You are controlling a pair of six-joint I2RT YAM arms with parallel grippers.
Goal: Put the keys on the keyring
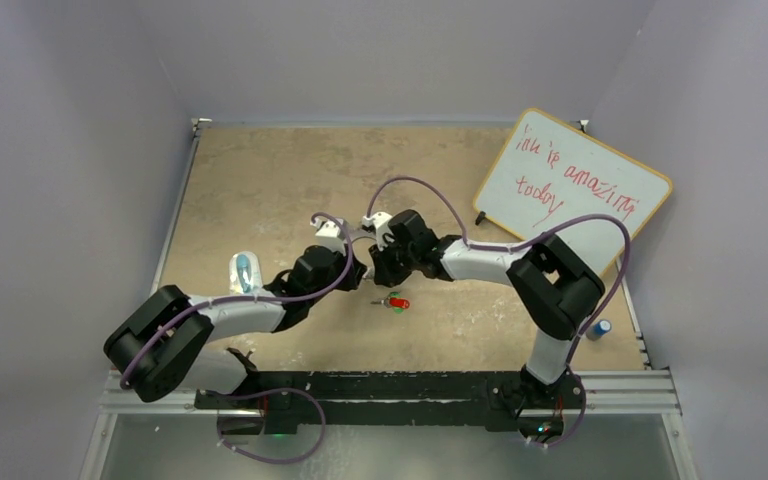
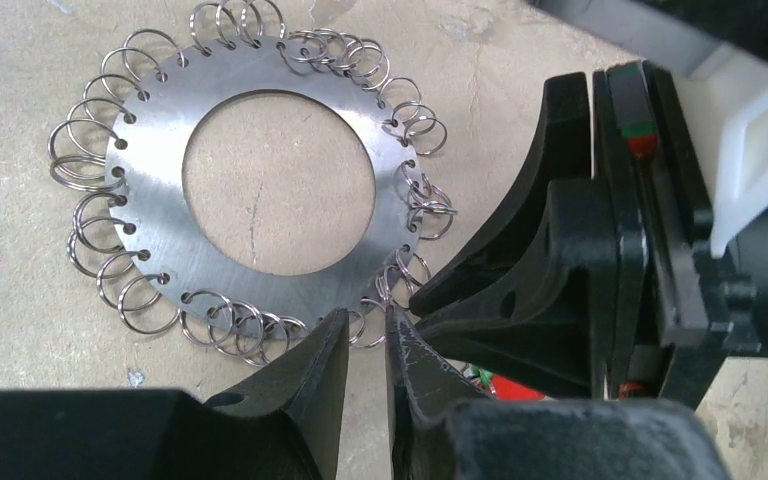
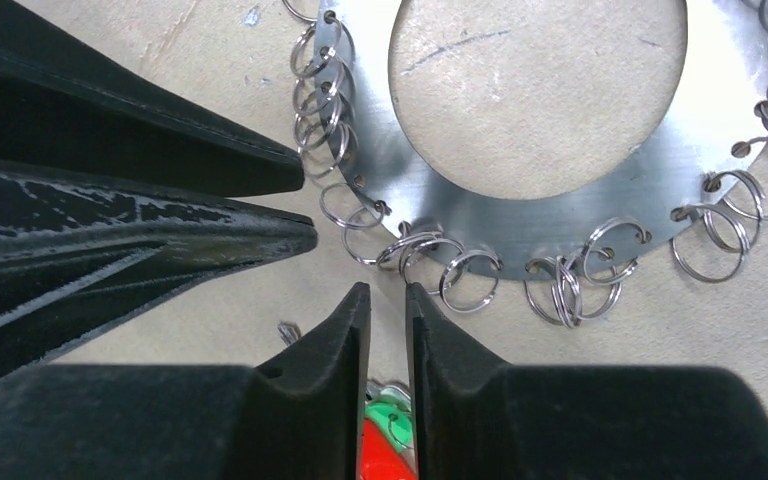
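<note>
Lying on the tan table (image 1: 260, 180), the keys (image 1: 395, 302) sit at 6 o'clock from the spot mid-table where both arms meet tip to tip. Red head and green head are touching; blades too small to make out. Keys not on the keyring.

Keyring (image 2: 150, 200): flat on table, partly hidden under the arms in top view. Left wrist view: ring fills the 10-11 o'clock area from the fingertips, w/ rim loops fanned all round. Right wrist view: ring at 1 o'clock from the tips; the keys' red and green heads show at 6 o'clock, behind the fingers.

Left gripper (image 2: 365, 322): jaws nearly together, narrow gap only. One rim loop lies right at the mouth of the gap; cannot tell whether the tips touch it. No firm hold seen.

Right gripper (image 3: 387, 292): same, slim gap btwn jaws, nothing in it. Tips just short of the loops at the ring's near edge; contact not confirmed.

Both grippers point at the same stretch of rim from roughly right angles, tips near each other but apart.

Other items, top view: whiteboard (image 1: 570, 185) w/ red writing at 2 o'clock of table; clear bluish plastic item (image 1: 244, 270) at 9 o'clock, beside left arm.
</note>
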